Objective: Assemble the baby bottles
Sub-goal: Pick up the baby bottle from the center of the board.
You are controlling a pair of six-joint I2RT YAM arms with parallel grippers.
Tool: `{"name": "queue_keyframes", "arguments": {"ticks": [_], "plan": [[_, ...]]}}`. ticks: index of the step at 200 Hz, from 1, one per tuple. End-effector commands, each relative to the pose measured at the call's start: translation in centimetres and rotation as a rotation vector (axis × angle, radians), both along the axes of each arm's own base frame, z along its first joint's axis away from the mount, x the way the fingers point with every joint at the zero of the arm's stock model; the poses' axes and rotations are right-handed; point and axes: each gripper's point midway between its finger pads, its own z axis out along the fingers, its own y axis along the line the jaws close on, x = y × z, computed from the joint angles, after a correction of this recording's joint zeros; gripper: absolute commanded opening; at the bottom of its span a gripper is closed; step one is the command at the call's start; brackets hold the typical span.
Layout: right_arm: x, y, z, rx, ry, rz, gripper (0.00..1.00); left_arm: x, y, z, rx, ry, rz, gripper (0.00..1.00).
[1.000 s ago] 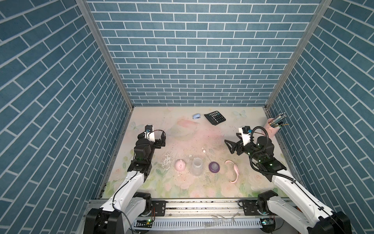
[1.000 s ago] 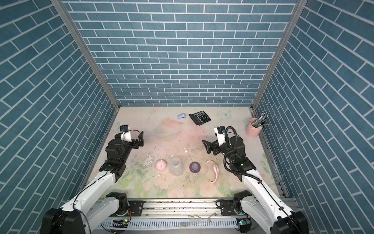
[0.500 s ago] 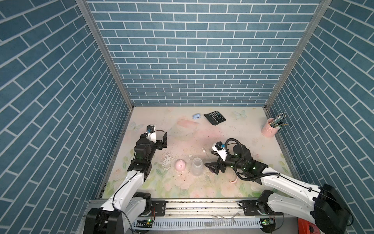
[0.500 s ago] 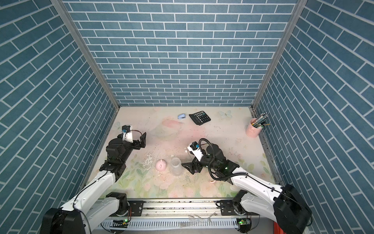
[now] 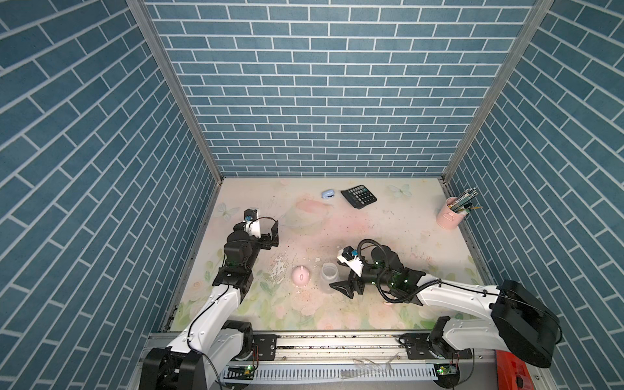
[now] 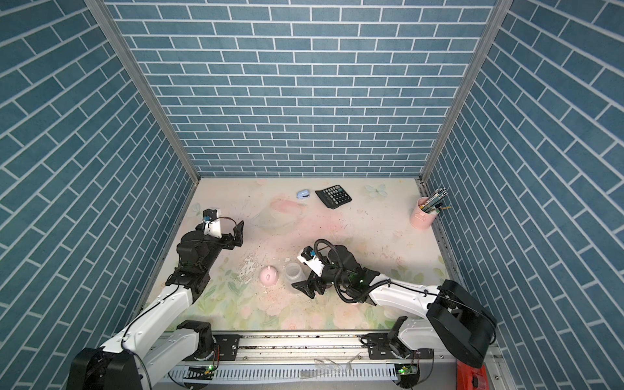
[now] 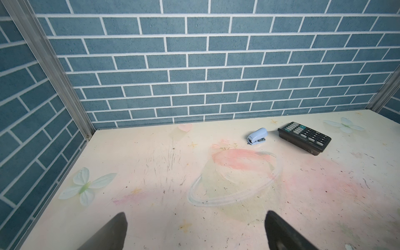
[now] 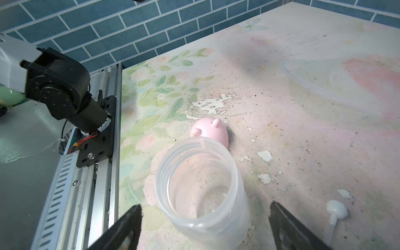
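Observation:
The clear bottle body (image 5: pixel 329 273) (image 6: pixel 293 273) stands upright and uncapped near the table's front middle. A pink dome cap (image 5: pixel 300 275) (image 8: pixel 208 129) sits just to its left, close beside it. My right gripper (image 5: pixel 337 275) (image 6: pixel 300 274) (image 8: pixel 204 206) reaches in low from the right. It is open, its jaws on either side of the bottle body (image 8: pixel 201 184) with a gap on each side. My left gripper (image 5: pixel 273 233) (image 6: pixel 240 231) (image 7: pixel 194 216) hovers open and empty at the table's left, well away from the bottle parts.
A black calculator (image 5: pixel 358 196) (image 7: pixel 305 138) and a small blue stapler (image 5: pixel 327 193) (image 7: pixel 257 136) lie near the back wall. A pink cup of pens (image 5: pixel 450 216) stands at the right edge. A small white piece (image 8: pixel 336 211) lies just behind the bottle.
My right arm has swung from the right middle of the table down and left, bringing its open jaws to either side of the bottle body. The left arm has barely shifted.

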Motion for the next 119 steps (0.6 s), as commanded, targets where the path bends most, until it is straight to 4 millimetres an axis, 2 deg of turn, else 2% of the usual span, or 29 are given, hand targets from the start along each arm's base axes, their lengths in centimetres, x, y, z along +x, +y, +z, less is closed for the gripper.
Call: {"name": "queue_keyframes", "arguments": {"ticks": [1, 57, 119], "plan": [[0.5, 1.4, 1.5, 0.048, -0.094, 0.038, 0.92, -0.5, -0.1, -0.1, -0.007, 0.004, -0.006, 1.00], [1.7, 2.5, 0.9, 0.054, -0.137, 0.007, 0.91, -0.7, -0.2, -0.1, -0.021, 0.005, -0.007, 1.00], [1.3, 3.8, 0.2, 0.058, -0.128, 0.040, 0.88, -0.7, -0.2, 0.0, -0.017, 0.004, -0.010, 1.00]]}}
